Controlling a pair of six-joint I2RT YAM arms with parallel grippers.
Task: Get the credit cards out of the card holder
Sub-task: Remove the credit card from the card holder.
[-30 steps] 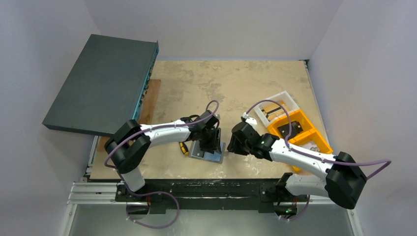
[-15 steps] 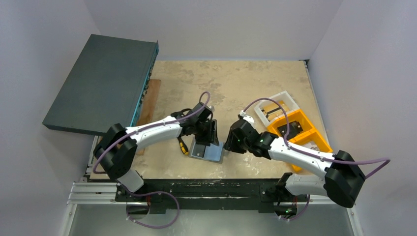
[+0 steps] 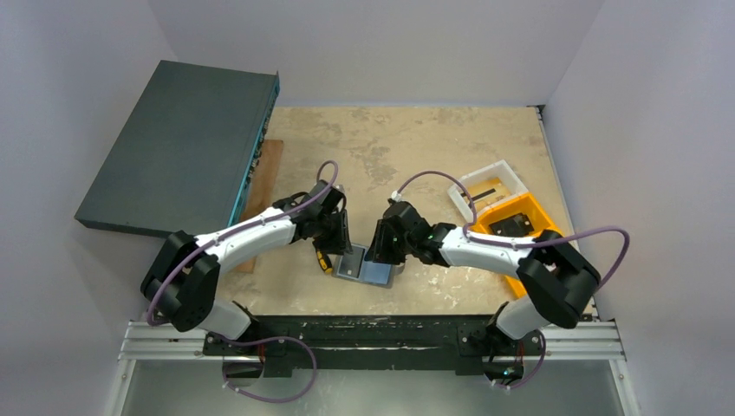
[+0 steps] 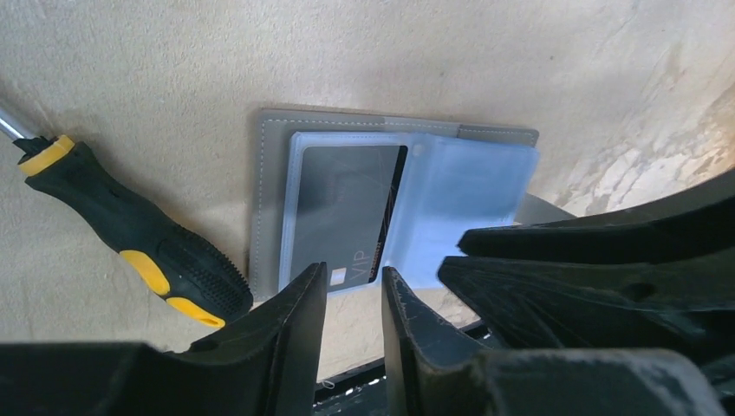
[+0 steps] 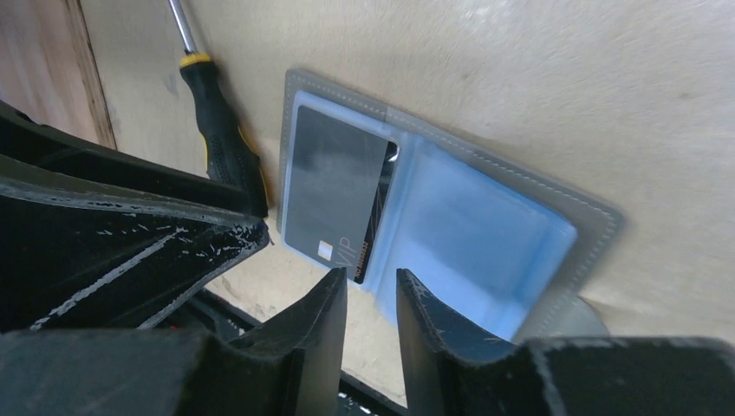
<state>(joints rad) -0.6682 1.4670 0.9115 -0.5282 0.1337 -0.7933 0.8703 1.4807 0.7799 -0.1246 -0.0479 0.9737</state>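
The card holder (image 3: 364,264) is laid open by the table's (image 3: 416,147) near edge, 1 dark card (image 4: 342,208) seen in its sleeve; the left gripper (image 4: 354,276) and right gripper (image 5: 371,282) are poised over it, jaws slightly parted, empty.

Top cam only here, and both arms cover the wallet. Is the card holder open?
Observer: Yes. The left wrist view shows the card holder lying open and flat.
Operator: Any cards in it?
Observer: One dark card marked VIP sits in a clear sleeve. The other sleeve looks empty.
Operator: Has either gripper got the card?
Observer: No. The left gripper and the right gripper each have jaws slightly apart with nothing between them, both just short of the card's VIP end.
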